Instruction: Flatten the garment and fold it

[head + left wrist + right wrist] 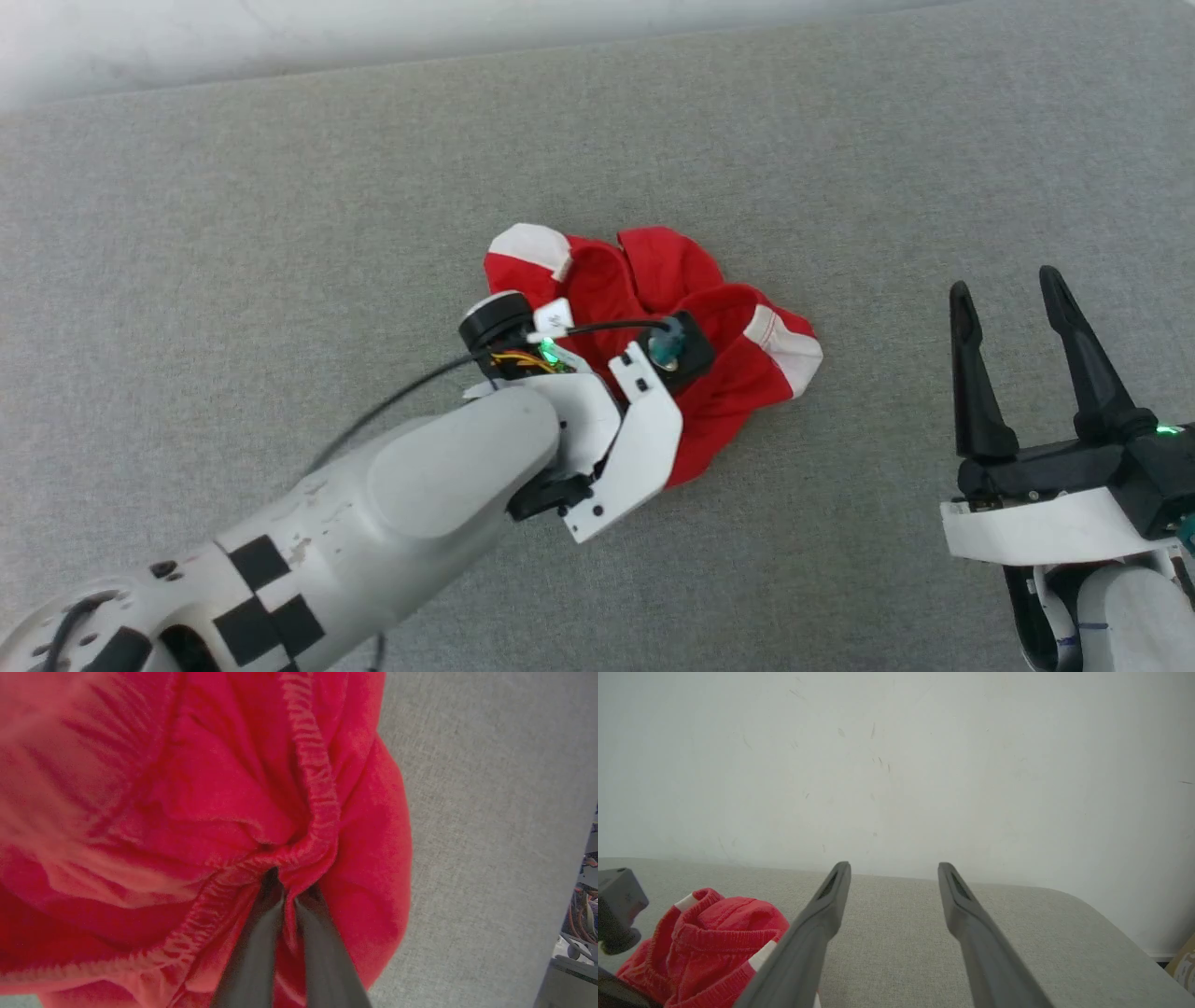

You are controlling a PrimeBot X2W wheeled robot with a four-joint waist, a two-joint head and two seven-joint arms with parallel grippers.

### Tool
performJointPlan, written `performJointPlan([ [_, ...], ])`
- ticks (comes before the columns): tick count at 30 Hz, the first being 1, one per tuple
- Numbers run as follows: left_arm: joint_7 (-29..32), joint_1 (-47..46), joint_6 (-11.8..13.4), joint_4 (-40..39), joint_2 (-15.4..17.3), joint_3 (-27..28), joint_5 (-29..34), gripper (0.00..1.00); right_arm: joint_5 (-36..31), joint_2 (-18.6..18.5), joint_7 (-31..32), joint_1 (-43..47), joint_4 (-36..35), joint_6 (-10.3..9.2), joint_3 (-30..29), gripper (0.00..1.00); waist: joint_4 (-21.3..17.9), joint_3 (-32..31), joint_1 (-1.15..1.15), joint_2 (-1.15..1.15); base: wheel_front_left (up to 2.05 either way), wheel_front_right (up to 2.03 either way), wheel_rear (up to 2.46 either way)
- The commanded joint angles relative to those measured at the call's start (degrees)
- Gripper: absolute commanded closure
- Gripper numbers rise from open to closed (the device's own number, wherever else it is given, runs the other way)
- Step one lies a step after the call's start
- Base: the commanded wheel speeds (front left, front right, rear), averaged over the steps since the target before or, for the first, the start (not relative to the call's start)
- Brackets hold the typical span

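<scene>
One garment (738,392) is lying crumpled on one grey surface (280,233), near its middle. Two white stripe patches (532,247) are showing on it, one at its far left and one at its right. Two claws are showing: one left claw (290,891) at the garment and one right claw (1004,278) at the near right. Each is carrying two dark fingers (976,373), making four in all. One black cable (607,326) is running along the left arm.

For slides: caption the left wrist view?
Left end effector closed on a fold of the crumpled red shorts, lying on a grey surface.
</scene>
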Motion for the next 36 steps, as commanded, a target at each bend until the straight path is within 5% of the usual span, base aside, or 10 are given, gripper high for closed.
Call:
performJointPlan([
  [1, -1.2, 1.3, 0.0, 0.2, 1.1, -0.6, -0.4, 0.0, 0.2, 0.1, -0.3, -0.4, 0.2, -0.12, 0.0, 0.0, 0.3, -0.7, 0.0, 0.0, 0.0, 0.0, 0.0],
  [12, -29.7, -2.1, 0.8, -0.1, 2.9, 2.9, -4.1, 0.0, -0.8, 0.1, -0.3, 3.1, 0.5, -0.12, -1.7, 0.0, 5.3, -6.5, 0.0, 0.0, 0.0, 0.0, 0.0],
  [18, -45.6, 1.2, 12.0, -0.3, 4.6, 10.5, -0.8, 0.0, -1.2, 0.1, -0.3, 4.5, 0.2, -0.12, -2.6, 0.0, 8.0, -8.3, 0.0, 0.0, 0.0, 0.0, 0.0],
  [24, -47.4, 12.2, 26.0, -8.1, 5.4, 24.6, 7.0, 0.0, -1.1, 0.1, -0.3, 5.6, 0.3, -0.12, -3.3, 0.0, 9.7, -9.8, 0.0, 0.0, 0.0, 0.0, 0.0],
  [31, -47.4, 29.9, 32.3, -17.3, 4.6, 39.4, 16.4, 0.0, -0.1, 0.1, -0.3, 7.0, 0.8, -0.12, -4.0, 0.0, 10.2, -12.0, 0.0, 0.0, 0.0, 0.0, 0.0],
  [36, -47.4, 41.5, 31.1, -20.9, 2.2, 47.7, 23.0, 0.0, 0.6, 0.1, -0.3, 8.8, 1.6, -0.12, -5.0, 0.0, 11.2, -13.5, 0.0, 0.0, 0.0, 0.0, 0.0],
])
